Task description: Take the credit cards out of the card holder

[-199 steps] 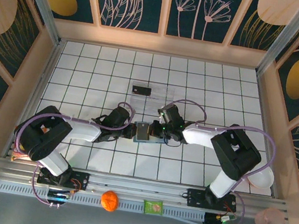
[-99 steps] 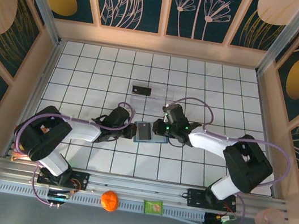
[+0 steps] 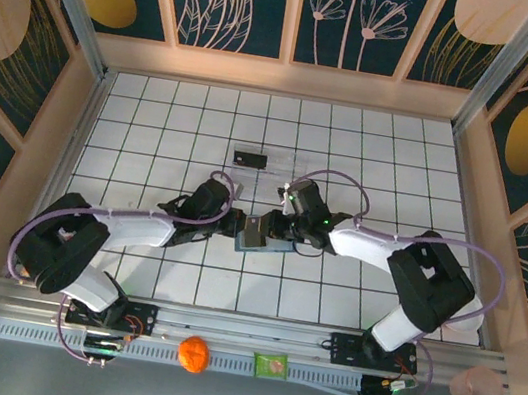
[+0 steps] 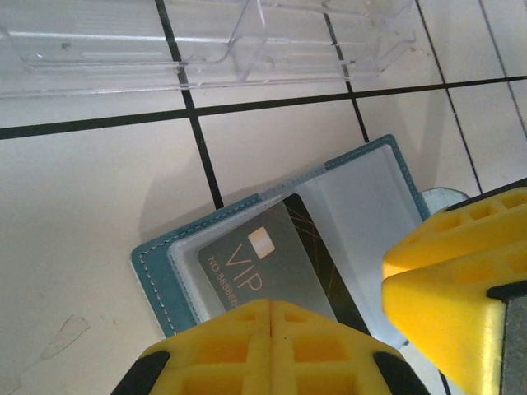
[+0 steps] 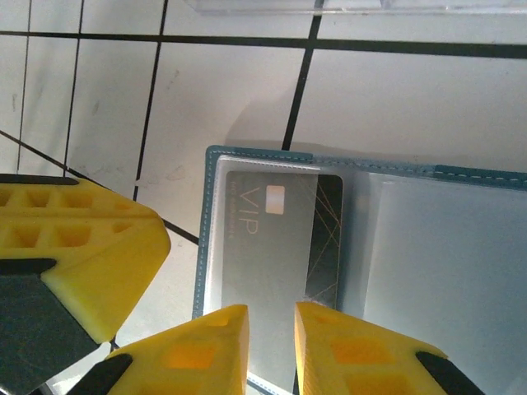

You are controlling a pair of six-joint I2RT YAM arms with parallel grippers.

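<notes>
Card holder (image 4: 362,206): left gripper (image 4: 272,317) closed at its edge, right gripper (image 5: 272,329) narrowly parted above.

Left fingers (image 4: 222,350) pressed together, right fingers (image 5: 198,354) slightly parted

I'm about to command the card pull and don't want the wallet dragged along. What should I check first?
1. Teal folding card holder lying open on the tiles: ok.
2. Black VIP card sitting in its translucent sleeve, face visible: ok.
3. Left tool shut at the holder's edge: ok.
4. Left tool actually pinning the holder down: cannot tell.
5. Right tool gripping the card: not ok, jaws slightly apart at its end.
6. Clear plastic tray apart from both tools: ok.
</notes>
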